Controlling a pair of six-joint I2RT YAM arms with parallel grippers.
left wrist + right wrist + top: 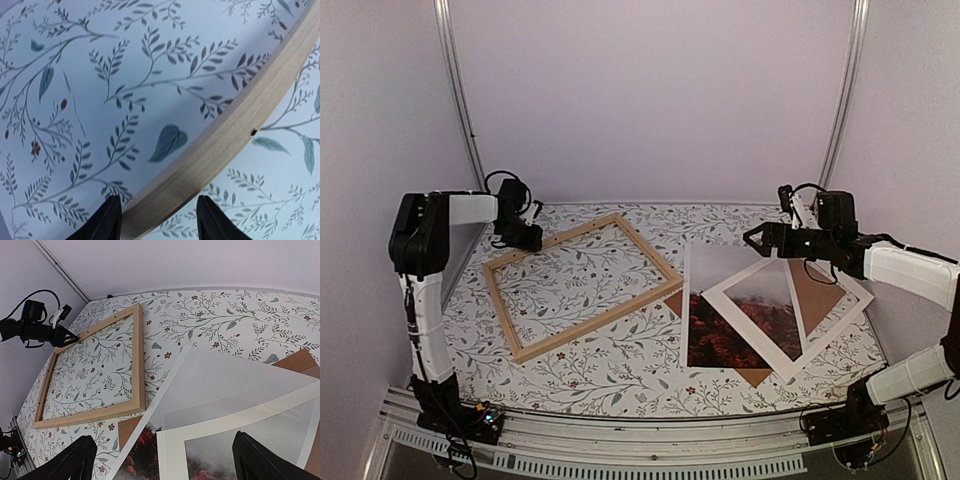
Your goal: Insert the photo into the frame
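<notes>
Got the photo (715, 335) lying flat on the right half of the floral-patterned table (620, 385), red-orange foliage toward the near edge and misty grey toward the back. Not in the frame yet. Partly covered by a white mat (746, 325) laid askew across it, with a brown backing board (820, 292) peeking out from underneath. Just left of it, spotted the frame (595, 320) flat on the table and turned at an angle, only the leafy pattern showing through its opening. Near-right corner right up against the photo's left edge, hard to call whether actually touching. At the frame's far side, left of the middle, found the left gripper (159, 222) with fingers apart, one tip on either side of the wood strip, can't tell if touching it. Above the far end of the photo and mat, found the right gripper (167, 465) hanging with fingers spread wide, gripping nothing.
</notes>
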